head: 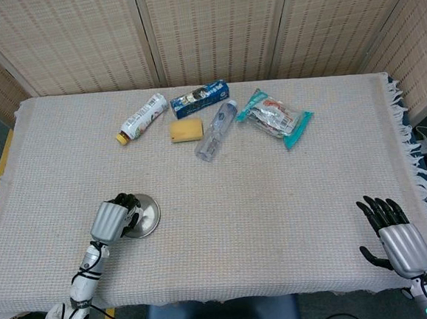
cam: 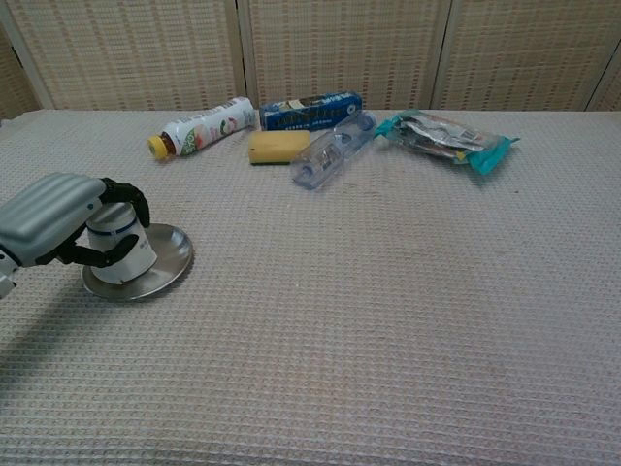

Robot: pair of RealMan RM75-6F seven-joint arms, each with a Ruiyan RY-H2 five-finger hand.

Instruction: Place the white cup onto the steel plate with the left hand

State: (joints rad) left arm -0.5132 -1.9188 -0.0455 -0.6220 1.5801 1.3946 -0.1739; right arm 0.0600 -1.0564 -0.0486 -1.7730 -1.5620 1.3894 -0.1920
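Observation:
A white cup (cam: 123, 249) with a dark band stands upright on the round steel plate (cam: 165, 264) at the table's front left. My left hand (cam: 53, 219) wraps around it from the left, black fingers (cam: 124, 200) curled over its far side. In the head view the left hand (head: 109, 219) covers the cup, and only the plate (head: 148, 216) shows to its right. My right hand (head: 396, 240) hovers over the front right corner, fingers apart, holding nothing.
Along the back lie a white drink bottle (head: 141, 117), a blue box (head: 200, 98), a yellow sponge (head: 186, 130), a clear plastic bottle (head: 216, 130) and a teal snack packet (head: 277, 117). The table cloth's fringed edge (head: 420, 173) runs down the right.

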